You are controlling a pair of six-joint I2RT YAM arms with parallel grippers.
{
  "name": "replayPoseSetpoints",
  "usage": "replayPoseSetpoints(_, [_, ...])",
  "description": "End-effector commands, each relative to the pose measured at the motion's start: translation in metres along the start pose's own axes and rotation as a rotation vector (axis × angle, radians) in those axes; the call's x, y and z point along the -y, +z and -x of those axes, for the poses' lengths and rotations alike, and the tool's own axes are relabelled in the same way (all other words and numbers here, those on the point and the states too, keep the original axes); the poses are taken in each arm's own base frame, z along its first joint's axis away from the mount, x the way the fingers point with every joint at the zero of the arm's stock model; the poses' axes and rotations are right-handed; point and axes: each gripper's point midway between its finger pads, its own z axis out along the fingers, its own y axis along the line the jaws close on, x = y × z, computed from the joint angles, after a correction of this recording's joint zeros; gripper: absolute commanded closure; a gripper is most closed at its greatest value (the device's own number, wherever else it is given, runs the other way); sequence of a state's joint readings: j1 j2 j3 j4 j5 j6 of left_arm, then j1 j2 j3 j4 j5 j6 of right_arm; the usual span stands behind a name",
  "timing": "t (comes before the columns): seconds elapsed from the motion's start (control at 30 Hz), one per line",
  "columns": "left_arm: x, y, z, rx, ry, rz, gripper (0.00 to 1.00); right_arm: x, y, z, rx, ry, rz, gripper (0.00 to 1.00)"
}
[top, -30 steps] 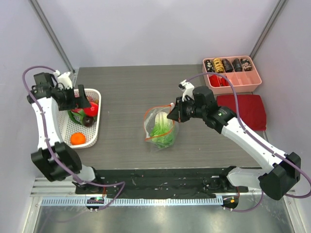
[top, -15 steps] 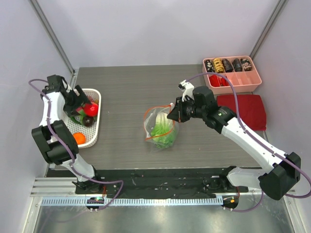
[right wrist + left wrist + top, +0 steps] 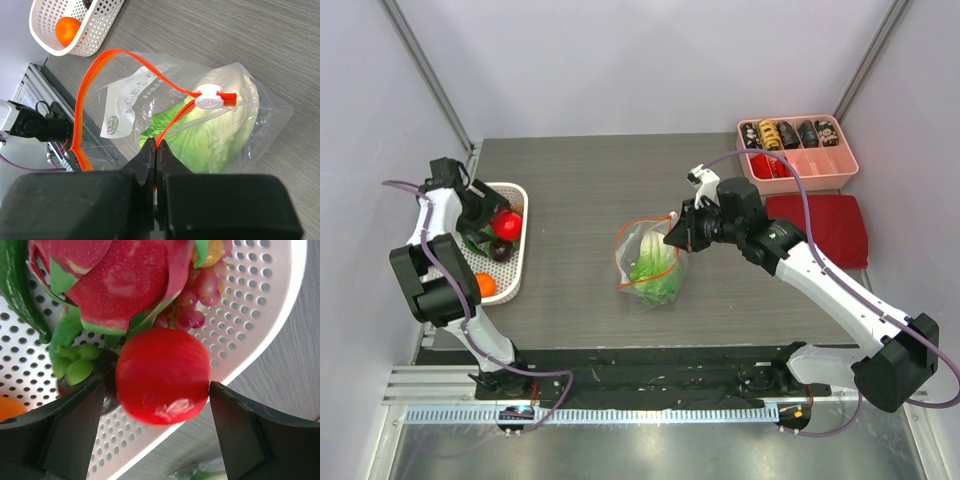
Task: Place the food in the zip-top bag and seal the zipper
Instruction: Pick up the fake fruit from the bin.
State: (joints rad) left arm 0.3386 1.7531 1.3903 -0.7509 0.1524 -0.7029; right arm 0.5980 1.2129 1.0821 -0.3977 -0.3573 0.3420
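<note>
left gripper [image 3: 155, 386] spread wide, red fruit [image 3: 165, 365] right between its fingers in the basket [image 3: 260, 315] | right gripper [image 3: 156, 150] pinching zipper [image 3: 82, 115], bag [image 3: 125, 120] gaping just ahead, lettuce [image 3: 215, 135] inside | tip: centre up, squeeze gently, looks slippery

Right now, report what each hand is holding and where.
Right hand pinches the bag by its orange zipper strip. Left hand holds nothing yet; its open fingers straddle the red fruit in the basket.

Glossy smooth red fruit [image 3: 162, 382], white perforated plastic basket [image 3: 260, 305], crinkly clear plastic zip-top bag [image 3: 270, 110], matt wood-grain tabletop [image 3: 590, 180]
</note>
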Motion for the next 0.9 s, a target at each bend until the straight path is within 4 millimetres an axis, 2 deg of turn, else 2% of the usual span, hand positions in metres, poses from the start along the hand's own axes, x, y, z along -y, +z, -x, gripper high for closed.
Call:
replayPoseSetpoints(0.0, [0.002, 0.010, 0.003, 0.020, -0.051, 0.004, 0.11, -0.004, -0.002, 0.018, 0.067, -0.036, 0.019, 0.99])
replayPoseSetpoints(0.23, [0.006, 0.017, 0.004, 0.020, -0.052, -0.020, 0.25, -0.003, -0.001, 0.017, 0.063, -0.039, 0.018, 0.99])
replayPoseSetpoints(0.33, [0.009, 0.003, 0.005, 0.024, -0.046, -0.035, 0.34, -0.004, -0.001, 0.019, 0.067, -0.047, 0.020, 0.99])
replayPoseSetpoints(0.37, [0.011, -0.002, 0.005, 0.028, -0.042, -0.042, 0.41, -0.003, -0.001, 0.019, 0.068, -0.046, 0.017, 0.99])
replayPoseSetpoints(0.5, [0.014, -0.041, 0.016, 0.101, -0.020, -0.076, 0.53, -0.003, -0.002, 0.018, 0.067, -0.049, 0.016, 0.99])
replayPoseSetpoints(0.6, [0.031, -0.083, 0.019, 0.169, 0.063, -0.172, 0.65, -0.003, -0.003, 0.019, 0.069, -0.041, 0.015, 0.99])
replayPoseSetpoints(0.63, [0.042, -0.107, 0.020, 0.217, 0.098, -0.237, 0.68, -0.004, -0.003, 0.020, 0.070, -0.039, 0.016, 0.99])
replayPoseSetpoints(0.7, [0.064, -0.128, 0.006, 0.225, 0.227, -0.346, 0.73, -0.003, -0.002, 0.019, 0.067, -0.032, 0.014, 0.99])
replayPoseSetpoints(0.73, [0.080, -0.151, -0.007, 0.228, 0.302, -0.440, 0.76, -0.002, -0.001, 0.018, 0.065, -0.033, 0.013, 0.99])
replayPoseSetpoints(0.77, [0.093, -0.164, -0.018, 0.223, 0.359, -0.499, 0.77, -0.001, -0.002, 0.018, 0.066, -0.032, 0.009, 0.99])
replayPoseSetpoints(0.83, [0.122, -0.187, -0.060, 0.196, 0.531, -0.627, 0.79, -0.001, -0.001, 0.016, 0.062, -0.026, 0.009, 0.99])
replayPoseSetpoints(0.87, [0.129, -0.204, -0.077, 0.216, 0.588, -0.677, 0.82, 0.000, -0.001, 0.016, 0.063, -0.022, 0.010, 0.99])
